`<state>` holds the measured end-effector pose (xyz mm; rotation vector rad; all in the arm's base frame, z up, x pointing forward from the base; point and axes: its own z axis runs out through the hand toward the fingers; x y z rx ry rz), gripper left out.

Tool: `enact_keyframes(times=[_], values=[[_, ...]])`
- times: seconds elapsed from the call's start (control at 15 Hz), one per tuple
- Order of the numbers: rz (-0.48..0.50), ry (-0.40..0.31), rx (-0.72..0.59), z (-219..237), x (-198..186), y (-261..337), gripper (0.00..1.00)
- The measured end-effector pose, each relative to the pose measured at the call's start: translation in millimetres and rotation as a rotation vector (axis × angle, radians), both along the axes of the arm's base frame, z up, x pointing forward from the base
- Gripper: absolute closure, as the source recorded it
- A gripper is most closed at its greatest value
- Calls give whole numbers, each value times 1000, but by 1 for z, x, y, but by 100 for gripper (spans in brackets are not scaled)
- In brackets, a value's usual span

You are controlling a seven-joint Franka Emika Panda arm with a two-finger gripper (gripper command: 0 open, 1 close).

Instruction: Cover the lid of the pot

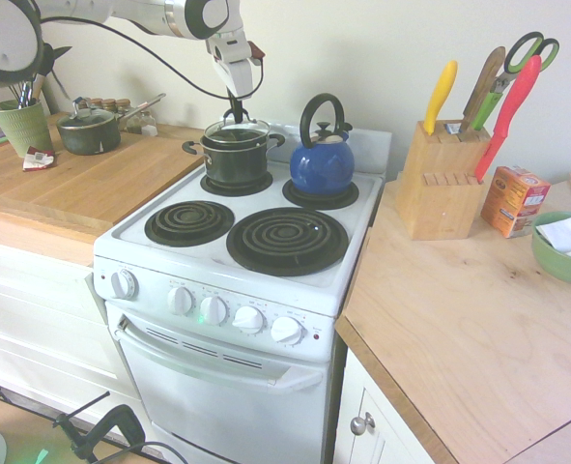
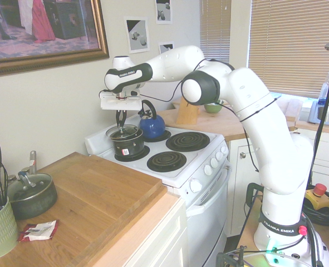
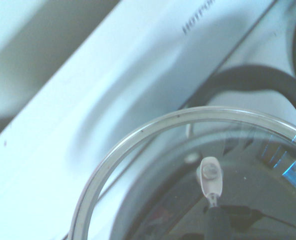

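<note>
Now your gripper (image 1: 235, 104) is clamped on the knob of the lid (image 1: 235, 130), which hangs level directly beneath it. Just below the lid, the pot (image 1: 235, 157) waits, its mouth nearly centred under your tool

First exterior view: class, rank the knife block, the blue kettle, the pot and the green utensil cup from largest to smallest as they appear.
1. knife block
2. blue kettle; its arched handle adds height
3. pot, close to the kettle's size, so this order is unsure
4. green utensil cup
</note>
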<state>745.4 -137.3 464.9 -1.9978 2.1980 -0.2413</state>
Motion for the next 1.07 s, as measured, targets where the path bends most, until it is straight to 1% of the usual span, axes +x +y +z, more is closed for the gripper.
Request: enact_keyframes(times=[0.27,0.67,0.87,1.07], values=[[-4,0,-4,-2,12,-7,100],[3,-2,-8,-2,13,-7,100],[20,-10,-14,-3,7,2,100],[27,-3,-17,-2,-8,9,100]])
